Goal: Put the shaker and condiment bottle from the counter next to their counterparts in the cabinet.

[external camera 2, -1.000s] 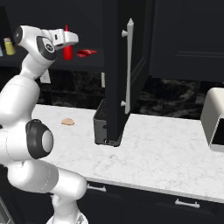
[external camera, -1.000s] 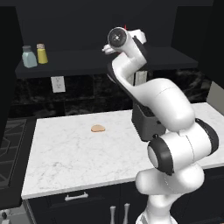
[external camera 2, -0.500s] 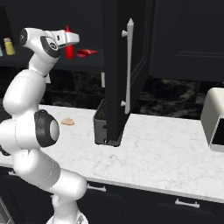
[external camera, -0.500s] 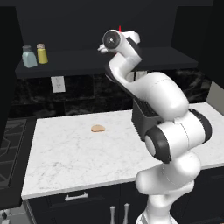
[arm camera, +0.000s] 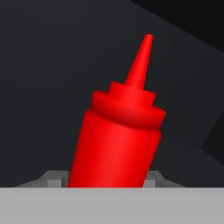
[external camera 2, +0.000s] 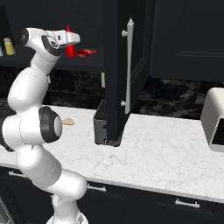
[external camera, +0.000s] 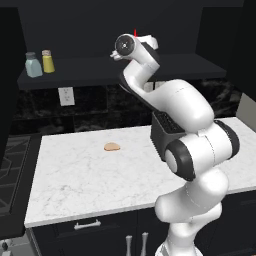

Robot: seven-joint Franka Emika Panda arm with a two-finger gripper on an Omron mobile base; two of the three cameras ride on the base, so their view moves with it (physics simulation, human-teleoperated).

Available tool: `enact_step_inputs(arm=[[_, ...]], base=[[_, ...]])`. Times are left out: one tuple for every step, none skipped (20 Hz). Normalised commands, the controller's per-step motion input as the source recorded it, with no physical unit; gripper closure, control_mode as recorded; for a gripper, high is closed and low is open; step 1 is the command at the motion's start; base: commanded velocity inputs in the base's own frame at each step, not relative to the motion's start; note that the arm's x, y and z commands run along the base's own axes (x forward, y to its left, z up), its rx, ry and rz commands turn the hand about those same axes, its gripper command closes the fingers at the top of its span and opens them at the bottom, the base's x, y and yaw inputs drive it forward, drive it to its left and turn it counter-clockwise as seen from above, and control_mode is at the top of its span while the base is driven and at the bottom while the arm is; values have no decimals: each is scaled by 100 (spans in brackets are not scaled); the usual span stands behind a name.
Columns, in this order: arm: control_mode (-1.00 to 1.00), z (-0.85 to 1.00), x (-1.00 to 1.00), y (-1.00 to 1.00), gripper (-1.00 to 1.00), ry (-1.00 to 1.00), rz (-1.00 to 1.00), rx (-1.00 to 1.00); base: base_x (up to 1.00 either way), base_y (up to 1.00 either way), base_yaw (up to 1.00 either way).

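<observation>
Up at shelf height, my hand is clamped on the condiment bottle, its red body rising between the fingers with the pointed nozzle tilted a little in the hand view. From the right base view I see the bottle standing upright at the hand, over the long shelf of the dark cabinet. Just beyond the hand on that shelf lies the other red condiment bottle, near the held one but apart from it. Far along the shelf on the arm's left, well away from the hand, the yellow shaker stands just beside the pale blue-grey shaker. Below the hand spreads the white marble table, with a small tan piece lying on it.
</observation>
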Motion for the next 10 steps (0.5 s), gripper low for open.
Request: enact_step_inputs(arm=[[-100,-8,18,0,100,0,-5,5],[-100,-11,20,0,100,0,-7,6],[-100,-16,16,0,100,0,-7,5],[-100,-17,15,0,100,0,-7,6],[-100,-19,12,0,100,0,-6,6],[-100,-21,10,0,100,0,-5,7],[-100,-20,9,0,100,0,-4,9],[-100,-11,10,0,100,0,-4,10],[-100,-4,9,0,100,-1,-3,11],[-100,-1,11,0,100,-2,-3,12]], base=[[0,0,0],[0,0,0],[0,0,0],[0,0,0],[0,0,0],[0,0,0],[0,0,0],[0,0,0],[0,0,0],[0,0,0]])
